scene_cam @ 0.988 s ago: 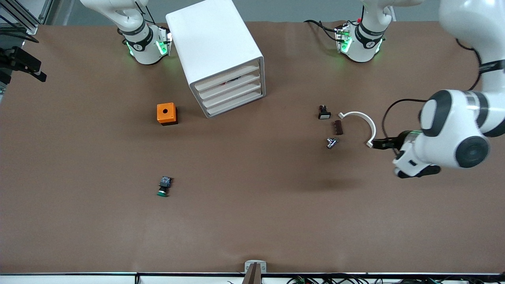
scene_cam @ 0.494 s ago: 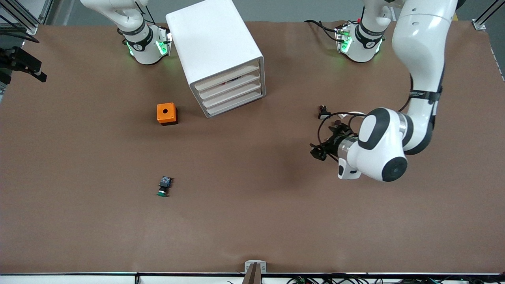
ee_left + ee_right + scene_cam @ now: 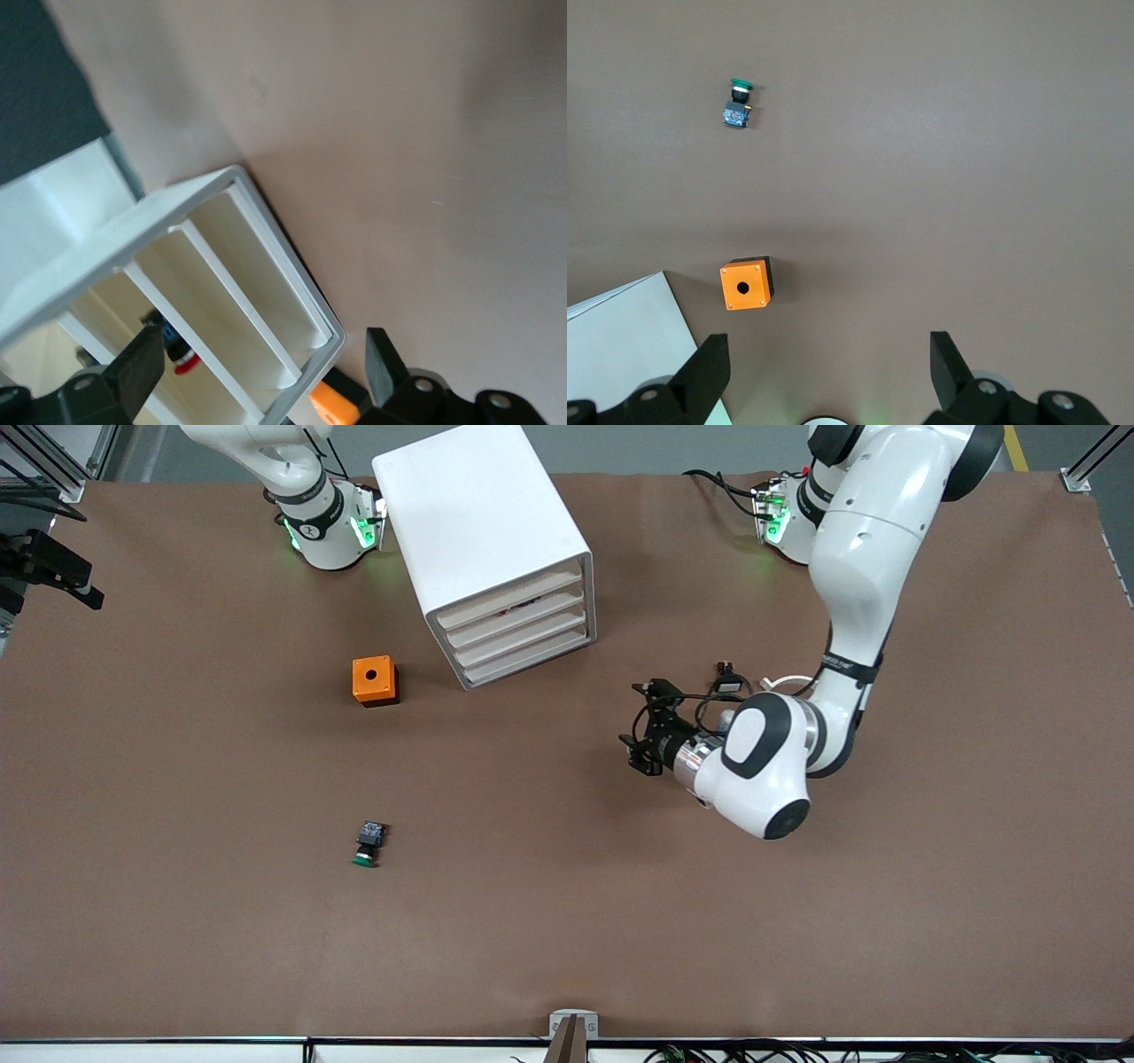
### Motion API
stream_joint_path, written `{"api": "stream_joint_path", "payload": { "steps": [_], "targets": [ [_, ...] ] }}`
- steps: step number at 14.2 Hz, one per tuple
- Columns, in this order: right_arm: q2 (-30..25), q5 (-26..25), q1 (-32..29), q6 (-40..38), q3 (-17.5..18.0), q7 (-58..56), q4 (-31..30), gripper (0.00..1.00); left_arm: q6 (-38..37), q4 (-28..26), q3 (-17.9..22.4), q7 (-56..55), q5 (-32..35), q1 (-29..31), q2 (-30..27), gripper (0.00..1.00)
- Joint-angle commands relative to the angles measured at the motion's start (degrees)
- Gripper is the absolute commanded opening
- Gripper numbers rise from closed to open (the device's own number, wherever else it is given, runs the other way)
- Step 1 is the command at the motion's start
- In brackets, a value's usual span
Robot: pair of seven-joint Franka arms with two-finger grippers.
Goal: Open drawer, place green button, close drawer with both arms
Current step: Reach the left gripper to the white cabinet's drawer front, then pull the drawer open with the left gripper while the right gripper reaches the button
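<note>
Brown bench [image 3: 567,921]: the button [image 3: 367,844] lies nearer the camera than the orange cube [image 3: 375,681]. Left gripper [image 3: 644,726], fingers wide, faces the drawer unit [image 3: 496,558]; misaligned, it could shove it. Right gripper [image 3: 824,363] waits high, fingers wide

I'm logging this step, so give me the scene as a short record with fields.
drawer unit: drawers shut
button: on the table, nearer the front camera than the orange box
left gripper: open, empty, over the table in front of the drawers
right gripper: open, empty, high above the table
</note>
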Motion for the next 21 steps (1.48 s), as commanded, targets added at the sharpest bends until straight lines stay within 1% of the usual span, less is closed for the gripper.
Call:
{"api": "stream_joint_path", "payload": {
  "steps": [1,2,5,6,7,8,9,12,14,15,16,18,19,21],
  "targets": [
    [-0.8,-0.6,-1.5,0.2,0.7,-0.5,-0.1,1.00,-1.3,2.1,-2.9,-8.8,-1.9,0.0,4.4,1.00],
    [-0.5,-0.7,-2.2,0.3,0.7,0.0,0.3,1.00,-1.4,2.0,-4.3,-10.9,-2.1,0.0,5.1,1.00],
    [5.2,-1.1,-2.9,0.4,0.7,-0.1,1.8,1.00,-1.6,1.6,-8.2,-16.8,-3.0,-0.1,7.9,1.00],
    [6.3,-1.8,-2.7,1.3,0.8,-0.1,2.4,1.00,-1.6,1.6,-8.9,-18.2,-3.0,-0.2,8.9,1.00],
    [9.0,-2.2,-2.3,4.1,0.8,-0.1,2.4,1.00,-1.6,1.6,-9.2,-19.2,-3.1,-1.0,9.8,1.00],
    [11.7,-2.2,-2.3,5.2,0.8,-0.5,2.8,1.00,-1.6,1.6,-9.2,-19.8,-3.4,-1.9,10.3,0.99],
    [12.7,-2.3,-2.3,5.5,0.8,-0.6,3.4,1.00,-1.8,1.6,-9.2,-20.0,-3.8,-2.8,10.4,0.99],
    [21.2,-2.2,-2.2,8.3,0.9,-0.3,4.9,1.00,-3.6,1.4,-9.2,-20.0,-5.8,-4.9,11.8,0.85],
    [24.1,-1.5,-1.4,14.0,1.1,0.5,4.6,1.00,-3.9,1.1,-9.2,-20.1,-6.4,-6.2,12.0,0.76],
    [26.0,-1.3,0.3,16.0,1.2,2.7,4.8,1.00,-3.9,1.0,-9.2,-20.1,-6.4,-6.9,12.1,0.72],
    [27.6,-0.6,1.6,18.4,1.2,7.7,4.8,1.00,-3.9,1.0,-9.2,-20.1,-6.4,-7.2,12.4,0.68],
    [30.6,2.5,4.1,22.8,1.2,15.1,4.4,1.00,-3.9,1.0,-9.2,-20.1,-6.5,-8.2,12.8,0.57],
    [32.2,4.5,4.4,24.8,1.2,17.2,4.3,1.00,-3.9,1.0,-9.2,-20.1,-6.5,-8.6,12.9,0.49],
    [35.2,7.5,6.3,29.8,1.2,17.5,3.8,1.00,-3.9,0.6,-9.2,-20.0,-7.3,-9.3,12.9,0.36]
  ]
}}
